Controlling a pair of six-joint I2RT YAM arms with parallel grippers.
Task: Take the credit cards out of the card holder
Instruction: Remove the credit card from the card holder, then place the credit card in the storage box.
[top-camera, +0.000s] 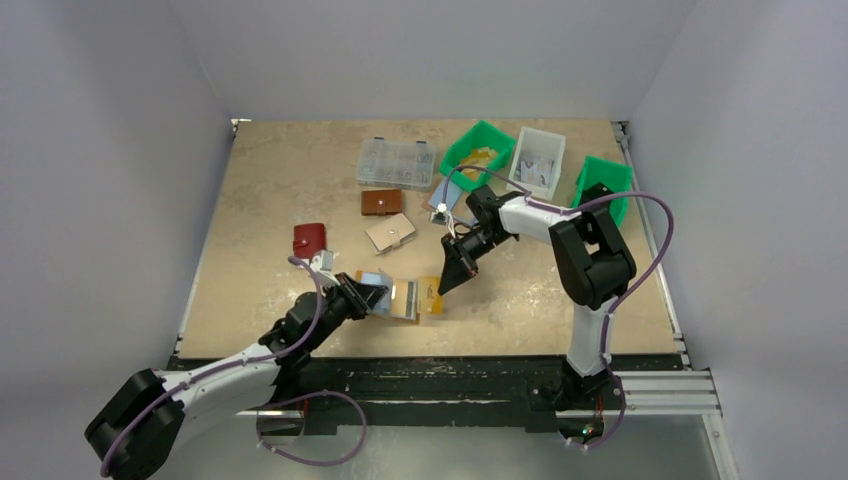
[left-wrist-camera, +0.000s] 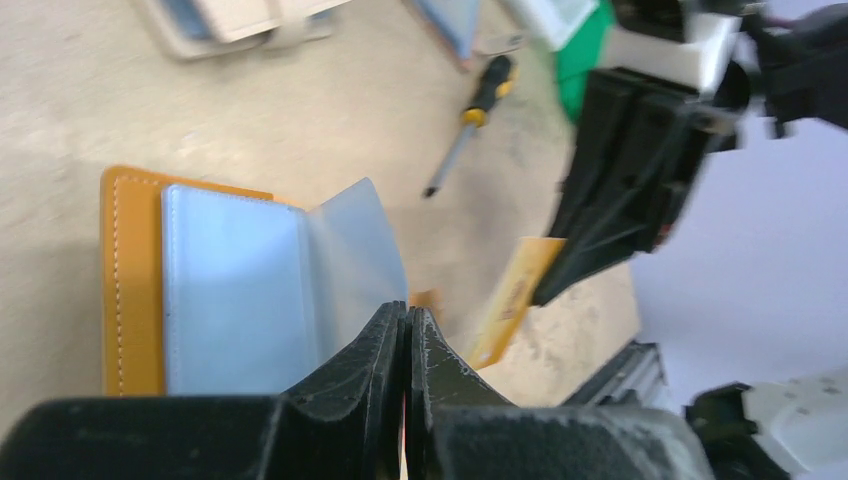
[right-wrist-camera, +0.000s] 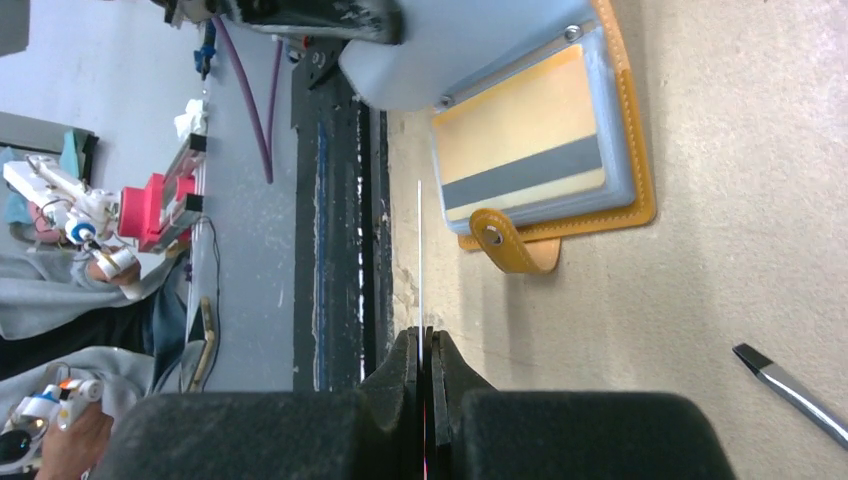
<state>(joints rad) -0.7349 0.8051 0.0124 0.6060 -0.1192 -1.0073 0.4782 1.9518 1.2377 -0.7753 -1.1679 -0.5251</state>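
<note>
Lying near card holder (top-camera: 405, 298) — screwdriver (left-wrist-camera: 468, 125), red wallet (top-camera: 309, 240)

I've got bare table (top-camera: 265, 185) to pass over left of the holder (top-camera: 405, 298), but wallets (top-camera: 390, 232) and bins (top-camera: 478, 150) crowd its far side.

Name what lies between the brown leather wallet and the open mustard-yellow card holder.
A closed beige wallet with a snap tab, shown in the top view.
</note>
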